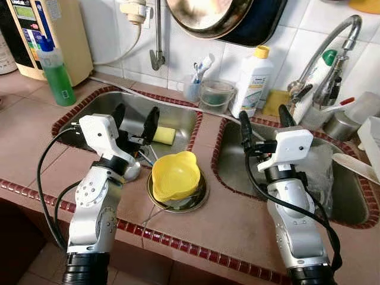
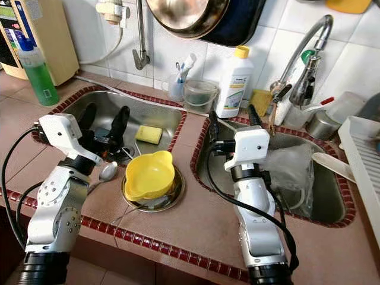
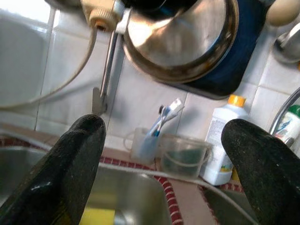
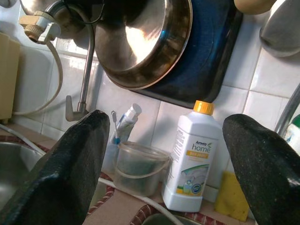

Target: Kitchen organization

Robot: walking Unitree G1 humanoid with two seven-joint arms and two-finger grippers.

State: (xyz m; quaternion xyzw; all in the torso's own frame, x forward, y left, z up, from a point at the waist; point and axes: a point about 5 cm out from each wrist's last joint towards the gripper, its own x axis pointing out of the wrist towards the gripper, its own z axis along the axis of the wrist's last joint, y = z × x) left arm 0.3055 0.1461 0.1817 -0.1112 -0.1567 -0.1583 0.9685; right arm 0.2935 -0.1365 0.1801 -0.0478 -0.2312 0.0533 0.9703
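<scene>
Tiled counter [image 1: 237,225] with two steel sinks set side by side; left sink [image 1: 107,107] holds a yellow sponge [image 1: 164,135] near its right wall; right sink [image 1: 350,202] holds crumpled clear plastic [image 2: 291,172]; yellow bowl [image 1: 174,176] sits inside a shallow metal dish [image 1: 196,200] on the counter strip between the sinks, toward the front edge; a metal spoon [image 2: 107,171] lies just beside the dish on its left; left gripper [image 1: 135,122] raised over the left sink's front rim, fingers spread wide apart, nothing between them; right gripper [image 1: 266,122] raised over the near left corner of the right sink, fingers likewise parted and empty; both grippers apart from the bowl, the left one nearer to it; along the back wall: a green bottle [image 1: 57,71] beside a cream appliance [image 1: 59,29] at far left, a cup with toothbrushes [image 1: 193,83], a clear plastic tub [image 1: 216,95] just beside it, a white bottle with yellow cap [image 4: 192,159], a second yellow sponge [image 4: 233,196] right of that bottle, a curved tap [image 1: 332,41] over the right sink; a steel pan [image 4: 140,42] hangs on the wall against a dark blue board [image 4: 211,56]; white dish rack [image 2: 362,160] at far right.
</scene>
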